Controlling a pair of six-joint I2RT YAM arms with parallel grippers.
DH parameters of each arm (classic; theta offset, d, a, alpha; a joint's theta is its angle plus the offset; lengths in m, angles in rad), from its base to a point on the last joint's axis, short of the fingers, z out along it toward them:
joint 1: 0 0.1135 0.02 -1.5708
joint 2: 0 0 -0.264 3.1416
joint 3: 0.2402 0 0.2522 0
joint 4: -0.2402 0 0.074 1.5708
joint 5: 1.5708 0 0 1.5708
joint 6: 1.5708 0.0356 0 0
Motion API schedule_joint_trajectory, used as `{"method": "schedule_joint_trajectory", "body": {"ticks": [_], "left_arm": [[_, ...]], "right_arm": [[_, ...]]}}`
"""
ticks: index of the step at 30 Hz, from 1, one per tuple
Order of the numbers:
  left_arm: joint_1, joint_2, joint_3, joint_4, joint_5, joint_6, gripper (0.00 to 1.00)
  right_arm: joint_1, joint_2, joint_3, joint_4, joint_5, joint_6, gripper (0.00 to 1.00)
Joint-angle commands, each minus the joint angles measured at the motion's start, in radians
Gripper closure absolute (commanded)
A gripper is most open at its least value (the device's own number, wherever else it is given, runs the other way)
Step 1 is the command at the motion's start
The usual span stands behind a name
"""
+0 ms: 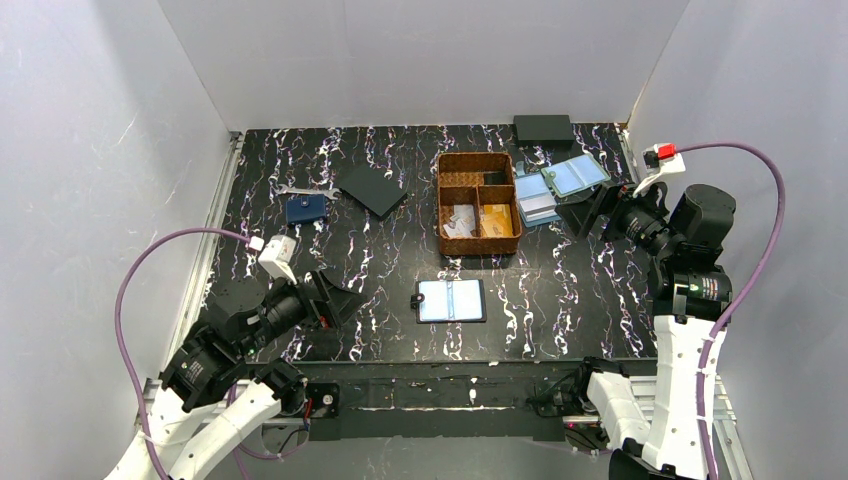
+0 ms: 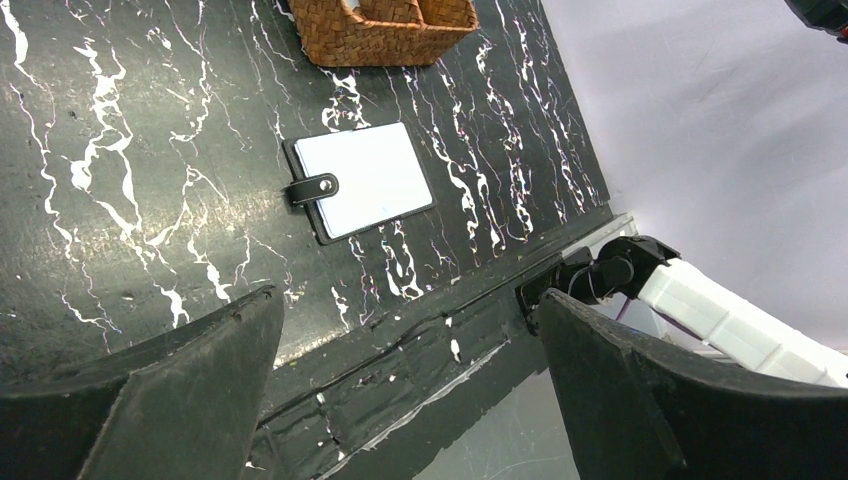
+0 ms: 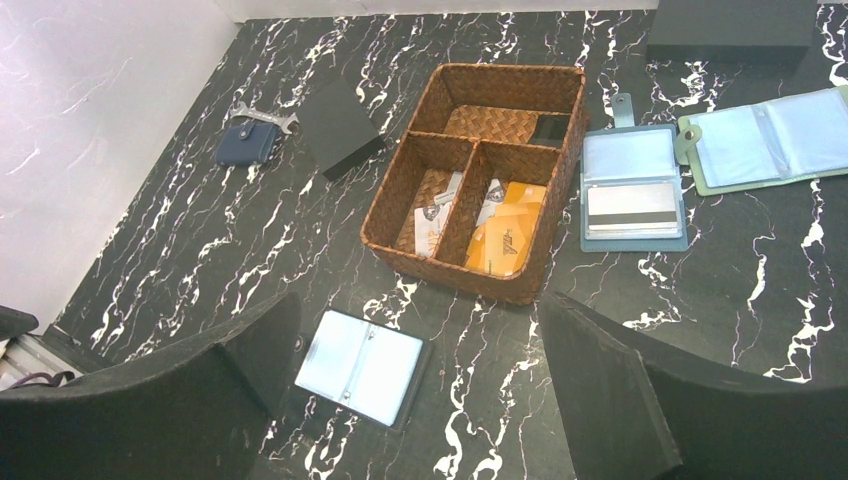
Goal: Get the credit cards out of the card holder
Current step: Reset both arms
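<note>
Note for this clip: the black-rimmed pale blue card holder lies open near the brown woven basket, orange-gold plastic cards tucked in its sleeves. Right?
Not quite: the orange-gold plastic cards lie in a compartment of the brown woven basket, not in the sleeves, as the right wrist view shows. The black-rimmed pale blue card holder does lie open near the basket.

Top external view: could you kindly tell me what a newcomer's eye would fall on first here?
The brown woven basket at centre stands out, with orange-gold credit cards in its near right compartment. Nearer the arms, the black-rimmed card holder lies open and flat. The left gripper and right gripper hang open at either side, holding nothing.
</note>
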Motion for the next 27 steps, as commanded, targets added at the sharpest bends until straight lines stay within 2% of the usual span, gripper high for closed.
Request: {"method": "schedule_joint_trajectory", "body": {"ticks": [1, 27], "left_arm": [[0.002, -0.01, -0.01, 0.003, 0.003, 0.01, 0.02], [0.002, -0.028, -0.027, -0.003, -0.002, 0.012, 0.02]], "right_arm": [[-0.008, -0.01, 0.015, 0.05, -0.011, 0.018, 0.02], [-0.016, -0.009, 0.011, 0.059, -0.02, 0.031, 0.02]]}}
